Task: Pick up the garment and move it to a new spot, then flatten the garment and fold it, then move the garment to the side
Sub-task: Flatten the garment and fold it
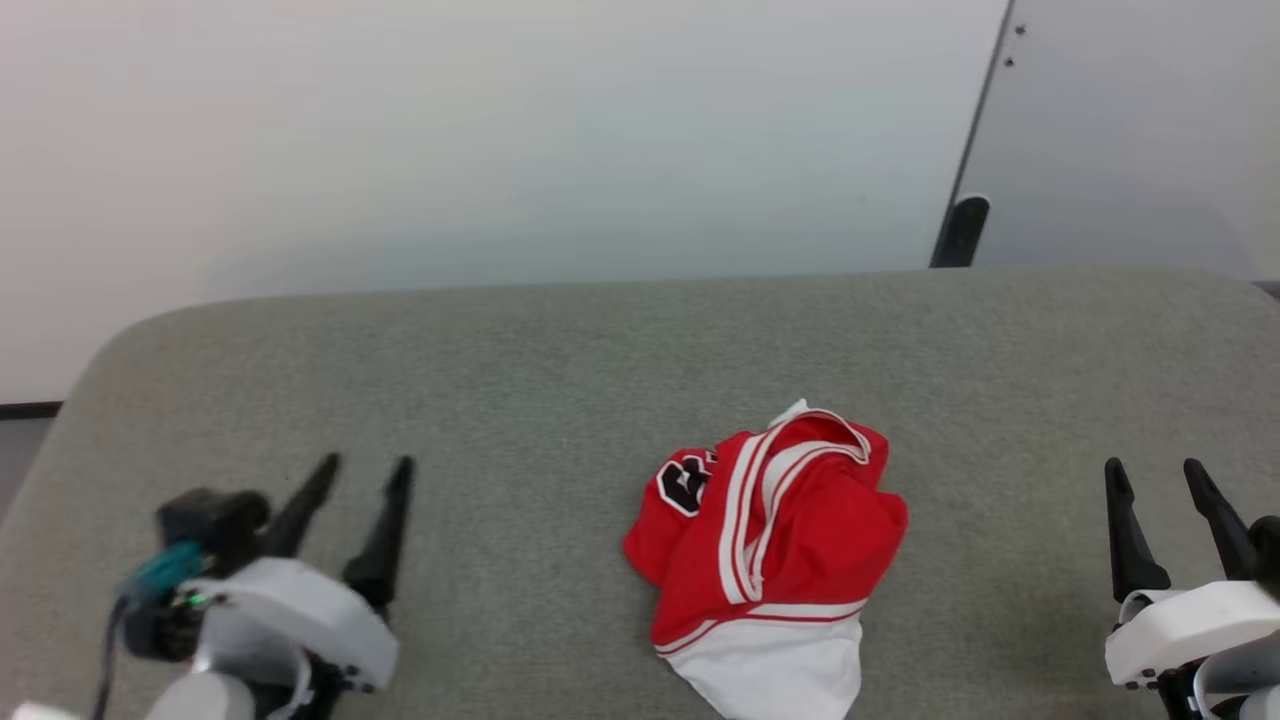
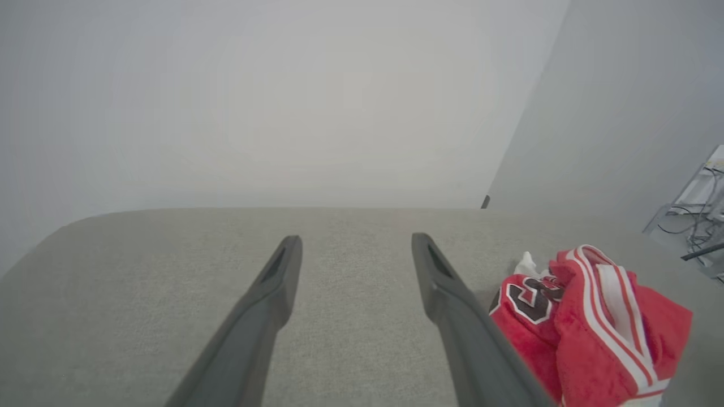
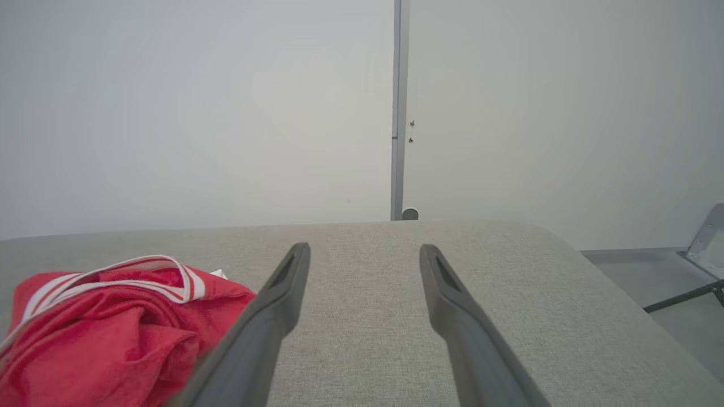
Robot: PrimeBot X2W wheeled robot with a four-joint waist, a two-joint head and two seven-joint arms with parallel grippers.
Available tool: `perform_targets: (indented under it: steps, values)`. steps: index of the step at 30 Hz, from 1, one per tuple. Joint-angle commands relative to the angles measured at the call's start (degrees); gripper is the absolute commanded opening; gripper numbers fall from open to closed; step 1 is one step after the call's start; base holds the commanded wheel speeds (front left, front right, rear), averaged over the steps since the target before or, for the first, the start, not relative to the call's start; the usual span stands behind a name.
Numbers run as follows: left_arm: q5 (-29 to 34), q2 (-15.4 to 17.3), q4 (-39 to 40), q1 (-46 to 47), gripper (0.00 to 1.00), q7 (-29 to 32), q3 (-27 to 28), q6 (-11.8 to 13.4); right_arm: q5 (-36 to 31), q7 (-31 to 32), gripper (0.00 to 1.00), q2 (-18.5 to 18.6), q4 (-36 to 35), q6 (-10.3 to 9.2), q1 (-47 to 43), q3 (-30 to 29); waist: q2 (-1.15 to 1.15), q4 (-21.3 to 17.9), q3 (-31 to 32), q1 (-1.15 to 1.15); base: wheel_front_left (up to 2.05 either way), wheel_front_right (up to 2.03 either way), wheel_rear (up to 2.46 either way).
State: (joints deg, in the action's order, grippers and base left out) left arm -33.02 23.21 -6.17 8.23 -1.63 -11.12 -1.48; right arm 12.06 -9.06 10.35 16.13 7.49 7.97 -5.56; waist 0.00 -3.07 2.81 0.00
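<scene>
The garment [image 1: 770,555] lies crumpled in a heap on the grey padded table [image 1: 560,380], near its front edge and a little right of centre. It is red with a white sleeve, striped trim and part of a black number showing. My left gripper [image 1: 365,465] hovers open over the table at the lower left, well apart from the cloth. My right gripper [image 1: 1155,468] stands open at the lower right, also clear of it. In the left wrist view the garment [image 2: 588,328] lies right of the open fingers [image 2: 356,240]. The right wrist view has the garment [image 3: 113,322] left of its fingers [image 3: 365,249].
The table has rounded far corners and a white wall behind it. A dark post [image 1: 960,230] stands behind the table's far edge at the wall seam. Cables and a metal frame [image 2: 696,220] sit off the table's right side.
</scene>
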Motion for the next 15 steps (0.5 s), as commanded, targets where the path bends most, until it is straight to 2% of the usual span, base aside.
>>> perform_targets:
  steps: [1, 8, 15]
  values:
    - [-0.82, -0.24, 1.23, 1.48, 1.00, 3.12, -1.36, -0.46, 0.00, -0.24, 1.00, -0.02, 0.24, 0.00, 0.70, -0.43, 0.00, -1.68, -1.03, 0.00, 0.00, 0.00, 0.00]
    - [-5.08, 0.28, 5.19, 5.10, 1.00, 20.16, -5.32, 0.48, 0.59, -0.78, 1.00, -0.36, 1.24, 0.00, 1.49, -0.23, 0.00, -4.44, -2.48, 0.00, 0.00, 0.00, 0.00]
    - [-10.13, -0.14, 10.96, 9.40, 1.00, 38.69, -9.93, 3.15, 1.11, -1.79, 1.00, -0.56, 2.39, 0.00, 2.82, 0.20, 0.00, -6.04, -4.29, 0.00, 0.00, 0.00, 0.00]
